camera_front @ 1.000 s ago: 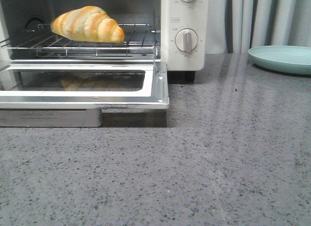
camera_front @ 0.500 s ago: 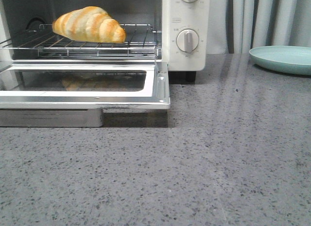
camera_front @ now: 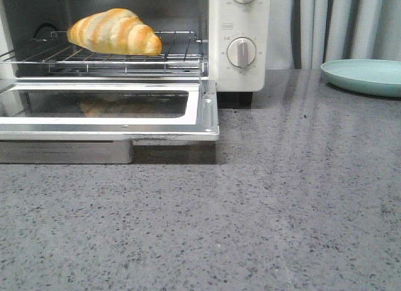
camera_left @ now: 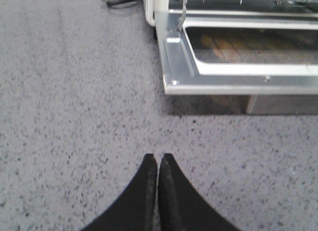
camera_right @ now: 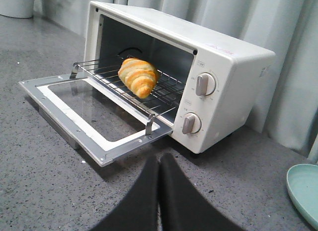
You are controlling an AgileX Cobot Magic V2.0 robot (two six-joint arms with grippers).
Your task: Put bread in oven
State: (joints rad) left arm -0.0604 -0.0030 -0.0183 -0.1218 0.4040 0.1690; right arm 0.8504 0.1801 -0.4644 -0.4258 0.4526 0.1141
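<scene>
bread [camera_front: 114,31] on wire rack [camera_front: 125,58] inside oven [camera_right: 198,72], long axis across the opening | door [camera_front: 106,109] down | right gripper [camera_right: 159,164] clenched, empty, bread at 11 o'clock | left gripper [camera_left: 158,160] clenched, empty

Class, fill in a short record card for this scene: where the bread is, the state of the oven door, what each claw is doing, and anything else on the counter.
bread: lying on the wire rack inside the oven
oven door: open, folded down flat
left claw: shut, empty, over the counter short of the door
right claw: shut, empty, facing the oven
other item: pale green plate, right of the oven
</scene>
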